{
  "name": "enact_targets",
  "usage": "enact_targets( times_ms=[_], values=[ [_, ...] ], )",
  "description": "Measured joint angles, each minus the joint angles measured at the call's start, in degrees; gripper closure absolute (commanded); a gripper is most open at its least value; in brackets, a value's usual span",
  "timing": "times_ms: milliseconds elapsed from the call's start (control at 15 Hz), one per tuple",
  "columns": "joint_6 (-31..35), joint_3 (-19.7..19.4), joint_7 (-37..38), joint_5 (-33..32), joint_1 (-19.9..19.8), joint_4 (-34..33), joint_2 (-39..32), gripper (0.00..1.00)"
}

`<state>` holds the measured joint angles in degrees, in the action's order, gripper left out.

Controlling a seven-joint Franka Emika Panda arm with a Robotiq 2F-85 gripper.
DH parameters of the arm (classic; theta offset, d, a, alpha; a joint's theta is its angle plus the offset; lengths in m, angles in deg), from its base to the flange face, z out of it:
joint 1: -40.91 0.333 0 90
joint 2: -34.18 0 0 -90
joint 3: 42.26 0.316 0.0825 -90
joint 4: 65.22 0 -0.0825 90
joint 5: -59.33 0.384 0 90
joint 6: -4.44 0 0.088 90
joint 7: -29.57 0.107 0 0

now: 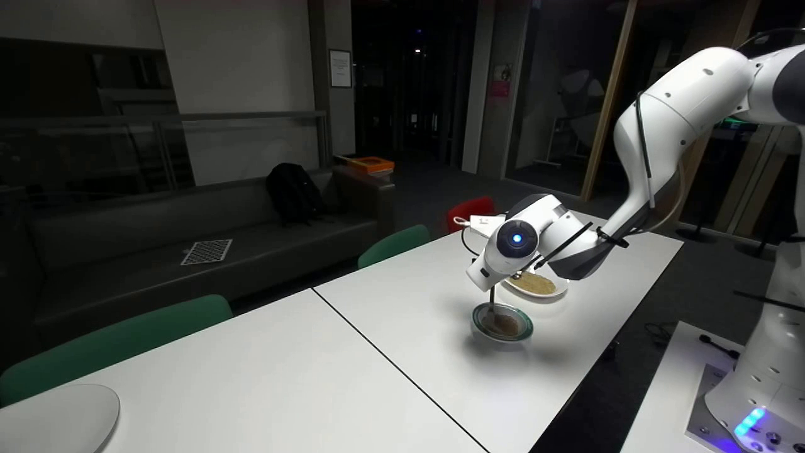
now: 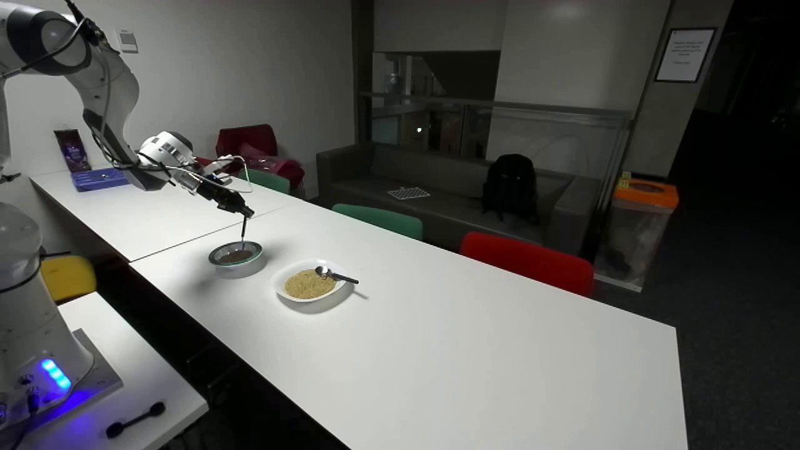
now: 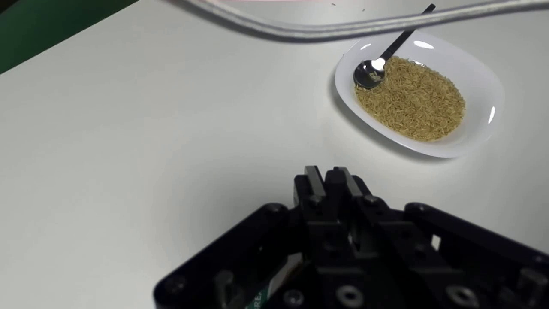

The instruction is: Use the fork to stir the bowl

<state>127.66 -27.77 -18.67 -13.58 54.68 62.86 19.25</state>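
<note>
Your gripper [image 2: 248, 213] clasped the fork [image 2: 244, 229], its lower end inside the bowl [image 2: 242, 270], near the seam edge of the counter [image 2: 500, 350], between the long edges. Stirring seemed in hand; the next move likely called for slow, level circles.

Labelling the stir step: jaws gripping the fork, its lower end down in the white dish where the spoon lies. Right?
Wrong dish: both exterior views show the lower end of the fork down in the green-rimmed bowl. The jaws do grip the fork, and the spoon does lie in the white dish.
</note>
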Motion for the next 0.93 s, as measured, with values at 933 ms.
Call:
enact_targets(
  times_ms=[933],
  values=[
    [0.0, -1.2, 0.0, 0.0, -0.4, -0.3, 0.0, 0.97]
  ],
)
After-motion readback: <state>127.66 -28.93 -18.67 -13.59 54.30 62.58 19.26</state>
